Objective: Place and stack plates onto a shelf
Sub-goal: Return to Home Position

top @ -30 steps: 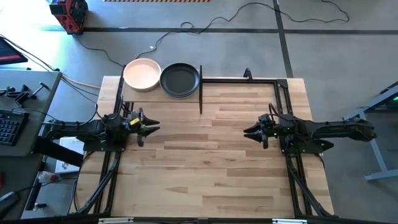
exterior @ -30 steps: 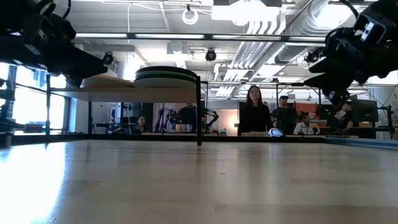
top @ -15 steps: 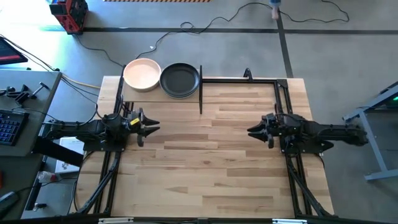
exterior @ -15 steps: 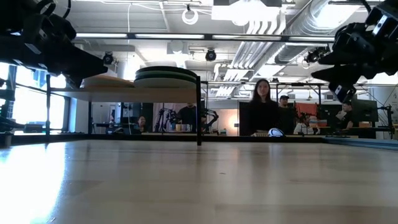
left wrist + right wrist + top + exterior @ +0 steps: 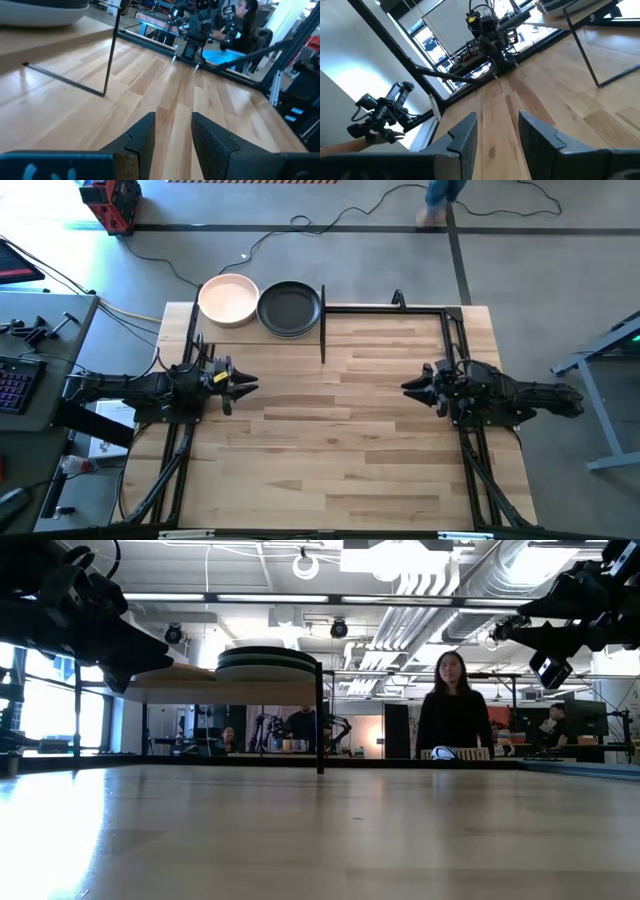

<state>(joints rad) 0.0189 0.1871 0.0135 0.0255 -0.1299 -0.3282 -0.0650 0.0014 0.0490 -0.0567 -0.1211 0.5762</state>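
Observation:
The shelf [image 5: 200,688], a light board on a thin black frame [image 5: 322,330], stands at the table's far left. Two stacks of plates rest on it: a peach-beige stack [image 5: 228,300] on the left and a black-topped stack [image 5: 290,308] on the right. In the low view the dark stack [image 5: 266,662] is the taller. My left gripper [image 5: 246,387] hovers open above the table's left side, pointing right, clear of the shelf. My right gripper [image 5: 408,388] hovers open at the right side, pointing left. Both wrist views show empty gaps, left [image 5: 172,132] and right [image 5: 497,132].
Bare planked tabletop [image 5: 330,430] lies between the two grippers. Black frame rails [image 5: 385,308] run along the far edge and both sides. A person [image 5: 452,705] stands beyond the far edge, with others seated further back. A desk with a keyboard [image 5: 15,385] stands to the left.
My right gripper has drawn back toward the table's right edge and risen a little, staying open. My left gripper has rolled slightly in place. The person behind the table has walked toward the right.

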